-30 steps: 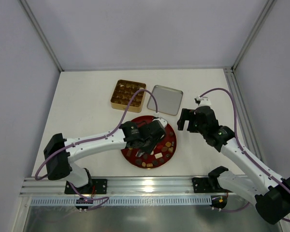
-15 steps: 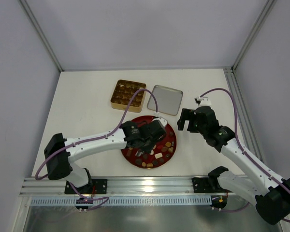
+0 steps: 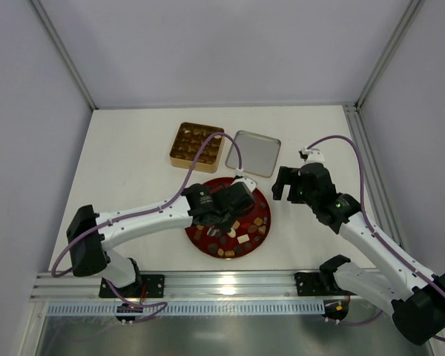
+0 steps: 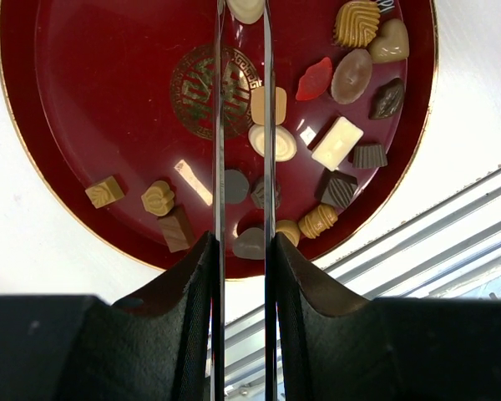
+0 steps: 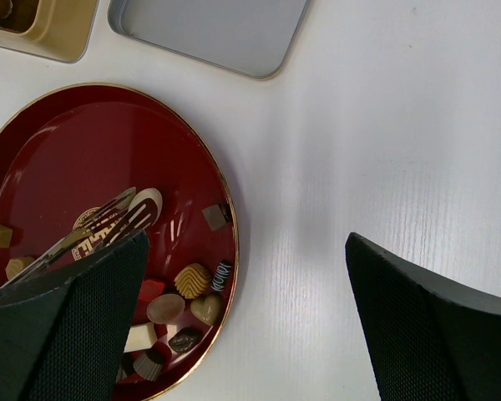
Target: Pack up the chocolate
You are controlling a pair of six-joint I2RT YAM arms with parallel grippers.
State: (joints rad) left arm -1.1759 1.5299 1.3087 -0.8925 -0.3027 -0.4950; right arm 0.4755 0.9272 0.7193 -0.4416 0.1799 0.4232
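Note:
The chocolate lies as many small brown, caramel and cream pieces on a round dark-red plate, mostly along its near rim. My left gripper hangs over the plate and is shut on thin metal tongs. The tong tips reach a cream oval piece. My right gripper is open and empty above the table just right of the plate. It also shows in the top view.
A square gold tin, partly filled with chocolates, stands behind the plate. Its grey lid lies upside down to the tin's right. A metal rail runs along the near edge.
My left gripper has risen slightly over the plate with the tongs. The right arm has not moved.

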